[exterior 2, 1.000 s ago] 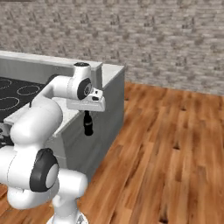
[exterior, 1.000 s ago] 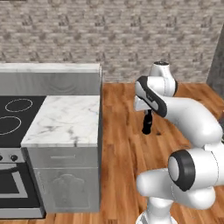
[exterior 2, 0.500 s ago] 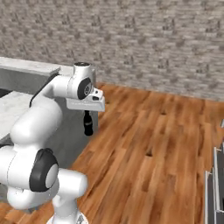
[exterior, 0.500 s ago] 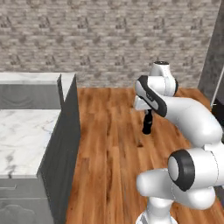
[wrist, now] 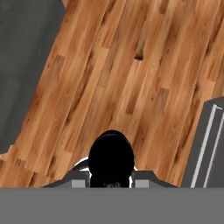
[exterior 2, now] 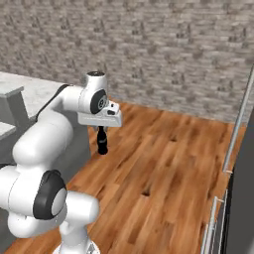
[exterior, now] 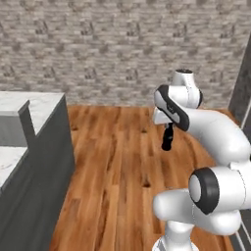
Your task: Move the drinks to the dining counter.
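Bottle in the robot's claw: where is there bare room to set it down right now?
The gripper holds the black bottle over wooden floor. Bare patches: the marble counter top at left by the brick wall, and the floor itself. No crowded spot shows.

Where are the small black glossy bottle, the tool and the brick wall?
Small black glossy bottle [exterior 2: 102, 145]: right base view, its body.
Tool [exterior: 169, 128]: left base view, between fingertips.
Grey brick wall [exterior: 98, 49]: left base view, bare middle.

Black glossy bottle [exterior: 167, 138], small with narrow neck, hangs upright in the air over the wooden floor, clear of any surface; seen from above in the hand view [wrist: 111, 158] as a round black shape. White marble counter top [exterior: 34, 105] sits at far left, well apart from the bottle.
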You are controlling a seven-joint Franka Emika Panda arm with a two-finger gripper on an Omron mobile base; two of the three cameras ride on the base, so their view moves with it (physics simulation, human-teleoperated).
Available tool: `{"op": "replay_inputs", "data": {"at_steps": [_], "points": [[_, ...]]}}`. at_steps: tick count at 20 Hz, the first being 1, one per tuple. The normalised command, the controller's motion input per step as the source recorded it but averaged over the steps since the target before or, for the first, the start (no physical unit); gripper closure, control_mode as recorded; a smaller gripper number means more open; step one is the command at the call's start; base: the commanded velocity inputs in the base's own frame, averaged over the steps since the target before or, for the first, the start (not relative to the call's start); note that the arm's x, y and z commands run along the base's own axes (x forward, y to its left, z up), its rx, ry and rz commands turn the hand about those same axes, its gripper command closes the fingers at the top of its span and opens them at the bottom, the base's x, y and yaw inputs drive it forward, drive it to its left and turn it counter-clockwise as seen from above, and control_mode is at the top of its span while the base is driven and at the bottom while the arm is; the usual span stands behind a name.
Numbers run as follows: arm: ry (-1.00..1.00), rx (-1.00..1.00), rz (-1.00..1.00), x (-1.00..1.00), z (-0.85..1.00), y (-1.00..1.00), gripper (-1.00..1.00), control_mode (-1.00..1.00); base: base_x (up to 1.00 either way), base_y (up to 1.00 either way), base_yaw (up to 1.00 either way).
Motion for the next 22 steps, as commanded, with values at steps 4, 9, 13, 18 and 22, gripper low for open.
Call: {"op": "replay_inputs", "data": {"at_steps": [4,9,13,18,22], "points": [[0.0,0.0,0.0,0.0,0.0,0.0,1.0,1.0,0.8,0.0,0.52],[0.0,0.0,0.0,0.0,0.0,0.0,1.0,1.0,0.86,0.0,0.68],[0.0,0.0,0.0,0.0,0.0,0.0,1.0,1.0,0.92,-0.63,0.55],[0.0,0.0,0.0,0.0,0.0,0.0,1.0,1.0,0.7,-1.0,0.41],[0.0,0.0,0.0,0.0,0.0,0.0,1.0,1.0,0.71,-0.98,0.45]]}}
